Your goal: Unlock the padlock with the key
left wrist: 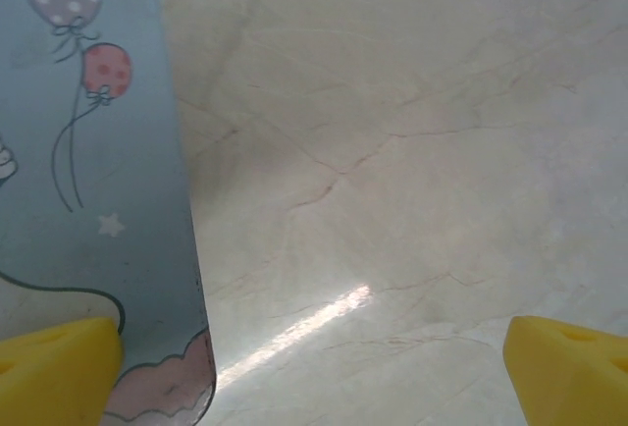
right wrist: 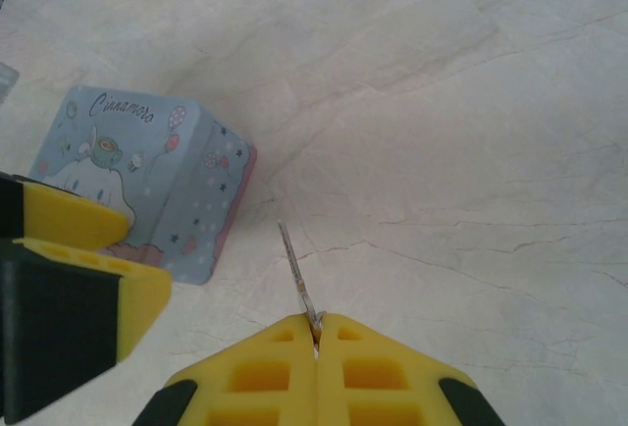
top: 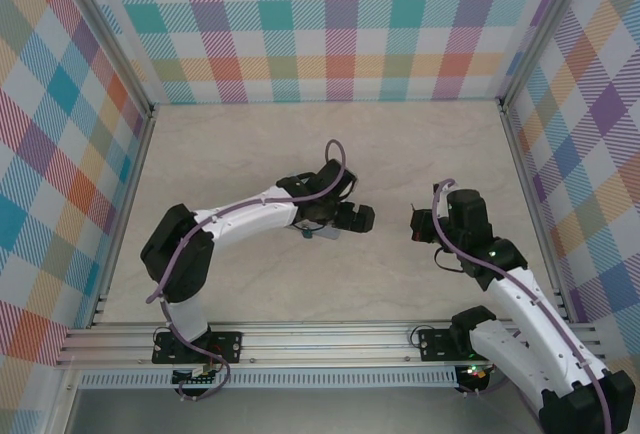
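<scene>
Key pinched in the right claw, left claw wide by the tin

The right claw [right wrist: 316, 336] is squeezed tight. Its two yellow fingers press together, and the key [right wrist: 295, 271] is caught between their tips. The key is thin, grey and made of metal. Just its bottom end sits in the pinch. The rest pokes out in front of the claw, leaning a little to the left in the right wrist view. Its far end hangs over the bare table [right wrist: 471, 102] and touches nothing.

The tin box [right wrist: 147, 176] stands on the table, ahead of the key and to its left. It is pale blue, with a white cartoon animal, balloons and a pink edge. The tip of the key is near the closest corner of the tin, but there is a strip of table between them.

The left claw [left wrist: 314, 377] is spread wide. In its own camera, one yellow fingertip [left wrist: 54, 362] shows over the bottom corner of the tin's picture side. The other fingertip is far across, over plain table. I cannot tell if the first one touches the tin. In the right wrist view, a yellow and black finger of the left claw sits in front of the tin's left side.

From above, the two claws face each other near the middle of the table, with a gap between them.
</scene>
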You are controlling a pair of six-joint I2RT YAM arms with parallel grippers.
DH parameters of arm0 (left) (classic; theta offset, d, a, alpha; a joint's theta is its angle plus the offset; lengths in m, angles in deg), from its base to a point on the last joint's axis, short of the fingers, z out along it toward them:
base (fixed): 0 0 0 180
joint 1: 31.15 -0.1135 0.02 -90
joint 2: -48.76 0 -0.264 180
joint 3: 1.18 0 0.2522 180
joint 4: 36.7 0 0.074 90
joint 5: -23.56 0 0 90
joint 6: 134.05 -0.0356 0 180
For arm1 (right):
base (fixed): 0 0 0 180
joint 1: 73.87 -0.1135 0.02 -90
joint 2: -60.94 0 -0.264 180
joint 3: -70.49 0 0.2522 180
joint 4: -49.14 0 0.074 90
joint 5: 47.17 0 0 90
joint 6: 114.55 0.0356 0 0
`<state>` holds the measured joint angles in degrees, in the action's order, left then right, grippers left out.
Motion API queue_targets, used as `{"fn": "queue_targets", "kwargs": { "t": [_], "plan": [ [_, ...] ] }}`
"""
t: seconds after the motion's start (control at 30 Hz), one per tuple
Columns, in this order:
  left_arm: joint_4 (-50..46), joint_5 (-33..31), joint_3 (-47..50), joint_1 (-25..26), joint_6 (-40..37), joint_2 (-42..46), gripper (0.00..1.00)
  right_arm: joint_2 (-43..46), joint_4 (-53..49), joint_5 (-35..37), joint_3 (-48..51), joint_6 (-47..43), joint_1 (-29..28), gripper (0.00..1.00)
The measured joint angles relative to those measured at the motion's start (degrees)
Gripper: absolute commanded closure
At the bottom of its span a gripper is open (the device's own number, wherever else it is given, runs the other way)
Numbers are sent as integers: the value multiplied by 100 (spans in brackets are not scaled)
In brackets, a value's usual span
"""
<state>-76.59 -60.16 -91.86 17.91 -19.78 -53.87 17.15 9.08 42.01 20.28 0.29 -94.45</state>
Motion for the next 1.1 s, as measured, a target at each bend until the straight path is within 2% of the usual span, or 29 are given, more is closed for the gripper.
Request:
{"fn": "queue_targets", "kwargs": {
  "t": [0.4, 0.77, 0.97, 1.1],
  "plan": [
    [79, 42, -92, 33, 13, -98, 0, -66, 2, -7, 11, 17, 0, 100],
    [44, 9, 485, 31, 39, 490, 0, -409, 160, -92, 13, 17, 7, 100],
    [52, -22, 511, -74, 39, 863, 0, -498, 492, -468, 35, -28, 15, 100],
    [136, -133, 817, -326, 39, 1589, 0, -518, 973, -992, 157, -24, 15, 100]
  ]
}}
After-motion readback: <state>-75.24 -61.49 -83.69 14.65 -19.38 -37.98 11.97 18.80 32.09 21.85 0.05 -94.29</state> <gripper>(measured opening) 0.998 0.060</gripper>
